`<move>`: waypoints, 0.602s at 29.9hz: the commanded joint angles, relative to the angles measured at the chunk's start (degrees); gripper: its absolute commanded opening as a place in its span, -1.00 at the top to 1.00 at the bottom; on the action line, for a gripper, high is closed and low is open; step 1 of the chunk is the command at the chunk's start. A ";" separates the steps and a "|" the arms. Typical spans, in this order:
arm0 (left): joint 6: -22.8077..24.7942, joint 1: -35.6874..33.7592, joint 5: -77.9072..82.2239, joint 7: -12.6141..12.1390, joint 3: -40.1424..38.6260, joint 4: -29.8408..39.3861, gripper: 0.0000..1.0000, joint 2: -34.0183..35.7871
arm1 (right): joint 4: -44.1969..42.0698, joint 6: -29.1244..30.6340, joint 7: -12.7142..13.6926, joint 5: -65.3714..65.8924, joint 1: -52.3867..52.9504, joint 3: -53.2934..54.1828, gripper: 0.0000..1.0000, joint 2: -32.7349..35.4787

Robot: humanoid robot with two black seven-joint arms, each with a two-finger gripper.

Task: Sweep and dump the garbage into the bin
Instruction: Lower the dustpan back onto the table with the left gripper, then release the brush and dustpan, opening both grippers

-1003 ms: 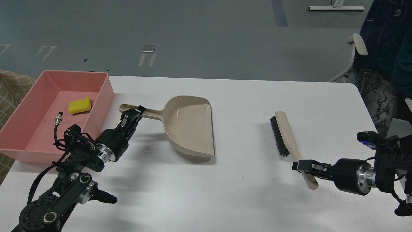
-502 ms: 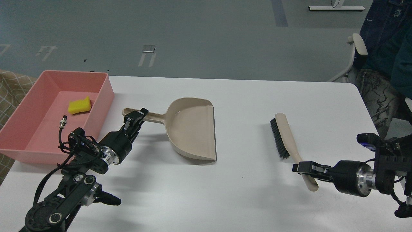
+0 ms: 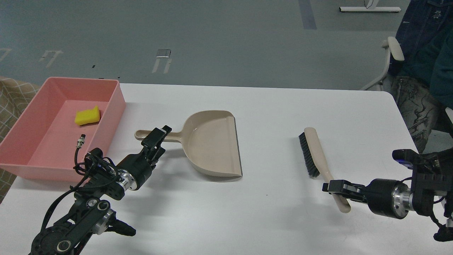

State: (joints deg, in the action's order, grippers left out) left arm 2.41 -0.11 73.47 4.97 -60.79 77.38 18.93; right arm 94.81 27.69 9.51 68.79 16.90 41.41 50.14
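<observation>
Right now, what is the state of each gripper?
Left gripper: opening at the dustpan handle.
Right gripper: shut on the brush handle.

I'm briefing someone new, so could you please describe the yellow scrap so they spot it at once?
Look to the pink bin at the white table's far left corner. Inside, towards its far end, lies a small sponge-like chunk, the only bright yellow thing anywhere.

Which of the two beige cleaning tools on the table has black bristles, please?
The brush, whose handle the right gripper holds; the dustpan by the left gripper has none.
</observation>
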 commanded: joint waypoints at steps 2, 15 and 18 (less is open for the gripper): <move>1.98 2.73 0.09 1.35 -0.38 0.67 -0.99 0.75 | 0.02 -0.09 0.25 -0.06 -0.11 -0.01 0.32 0.22; 5.15 9.24 -0.44 1.62 -1.88 8.58 -0.99 5.41 | 0.72 -0.18 0.60 -0.15 -0.11 0.60 -0.33 1.80; 5.24 9.77 -0.53 1.62 -1.96 10.07 -0.99 6.38 | 0.81 -0.18 0.60 -0.32 -0.11 1.74 -0.61 2.59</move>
State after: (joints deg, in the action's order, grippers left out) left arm 7.51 9.06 73.07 6.60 -62.66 86.08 24.47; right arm 95.51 27.49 10.19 68.56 16.75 42.17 52.00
